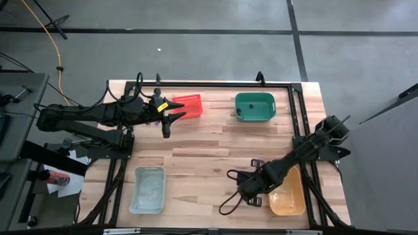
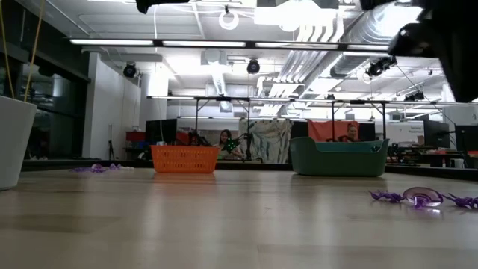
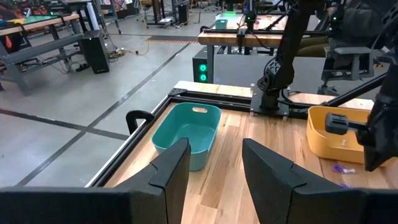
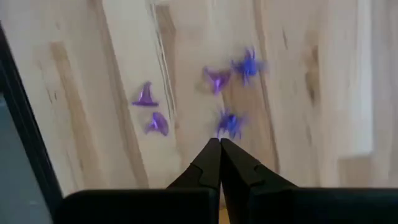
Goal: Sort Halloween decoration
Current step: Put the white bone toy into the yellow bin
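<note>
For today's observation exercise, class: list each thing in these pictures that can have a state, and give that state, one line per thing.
left gripper: open, holding nothing, raised by the red bin.
right gripper: shut, empty, tips just short of a purple trinket.
purple trinkets: loose on the table, unsorted.
red bin: upright; contents cannot be told.
green bin: upright, a small dark item inside.
clear bin: upright, looks empty.
orange bin: upright, partly under the right arm.
</note>
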You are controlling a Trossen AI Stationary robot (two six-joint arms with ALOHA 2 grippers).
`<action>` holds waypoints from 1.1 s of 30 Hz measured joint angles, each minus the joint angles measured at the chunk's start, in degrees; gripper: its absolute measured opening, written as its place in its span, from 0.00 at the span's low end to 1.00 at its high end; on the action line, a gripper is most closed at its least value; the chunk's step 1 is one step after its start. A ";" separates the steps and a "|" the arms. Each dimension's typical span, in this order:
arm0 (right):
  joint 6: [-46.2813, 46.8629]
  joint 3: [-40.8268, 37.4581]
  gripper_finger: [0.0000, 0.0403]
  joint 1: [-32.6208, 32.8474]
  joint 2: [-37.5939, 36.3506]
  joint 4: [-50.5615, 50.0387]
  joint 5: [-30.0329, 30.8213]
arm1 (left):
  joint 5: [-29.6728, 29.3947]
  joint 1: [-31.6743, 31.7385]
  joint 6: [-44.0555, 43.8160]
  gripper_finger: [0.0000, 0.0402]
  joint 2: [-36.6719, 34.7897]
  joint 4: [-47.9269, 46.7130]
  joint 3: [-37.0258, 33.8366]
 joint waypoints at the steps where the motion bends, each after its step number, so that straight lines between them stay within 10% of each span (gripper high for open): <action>1: 1.67 -0.15 0.01 0.00 0.24 -0.25 -1.04 | 0.01 0.00 0.00 0.34 0.00 0.00 0.00; 8: 15.76 -6.21 0.15 -1.30 0.53 2.26 -13.00 | 0.00 0.00 0.00 0.34 0.00 -0.08 0.00; 19: 9.12 -6.78 0.46 -5.38 2.57 2.79 -26.19 | 0.00 0.00 0.00 0.34 0.00 -0.04 0.00; 33: 10.42 -6.78 0.48 -7.91 5.48 4.63 -30.07 | 0.00 0.00 0.01 0.34 0.00 -0.23 0.00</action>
